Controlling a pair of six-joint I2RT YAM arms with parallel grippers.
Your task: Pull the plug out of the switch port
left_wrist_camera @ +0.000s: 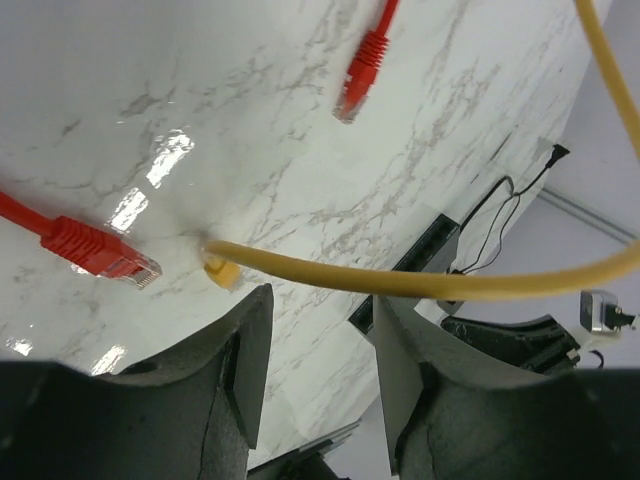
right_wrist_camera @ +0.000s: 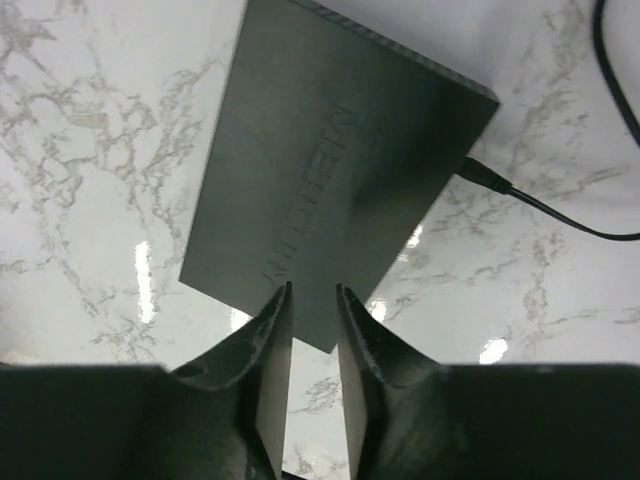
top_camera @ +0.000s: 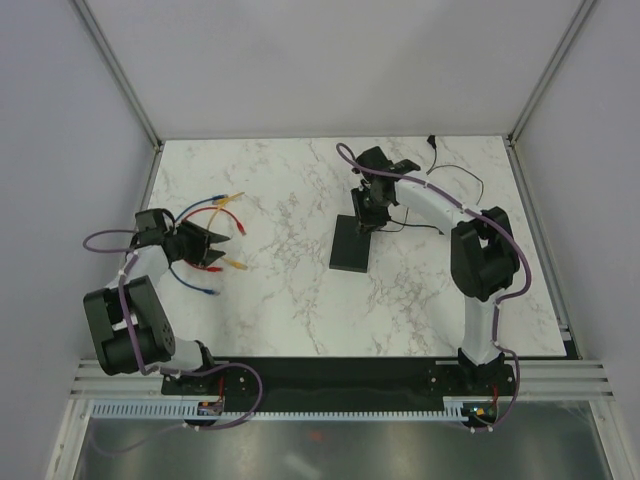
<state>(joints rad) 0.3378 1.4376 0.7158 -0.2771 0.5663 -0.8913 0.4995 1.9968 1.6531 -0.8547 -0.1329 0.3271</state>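
White marble table [top_camera: 290, 310] fills your workspace, closed in by pale walls [top_camera: 60, 120] on the left, back and right, with the arm bases along the near edge. You have a broad strip of bare marble down the middle, between the loose cables on the left and the switch [top_camera: 350, 245] right of centre. The switch lies flat, well apart from every table edge.

Your right gripper [top_camera: 368, 215] hangs over the far end of the switch. In the right wrist view its jaws stand only a narrow gap apart with nothing between them, their tips above the near short edge of the switch [right_wrist_camera: 330, 150]. The plug [right_wrist_camera: 482, 174] sits in the switch's side, off to the right of the fingers and apart from them. Its black lead [right_wrist_camera: 560, 215] curls away over the marble, and in the top view it runs toward the back right corner.

Your left gripper [top_camera: 215, 247] hangs over the cables near the left edge. In its wrist view the jaws stand moderately apart and grip nothing. A yellow cable [left_wrist_camera: 450, 285] crosses just beyond the fingertips [left_wrist_camera: 262, 300], ending in a yellow connector [left_wrist_camera: 222, 271] on the marble. Two red connectors [left_wrist_camera: 105, 252] [left_wrist_camera: 360, 75] lie further out, and a blue cable [top_camera: 195, 283] trails near the left arm.
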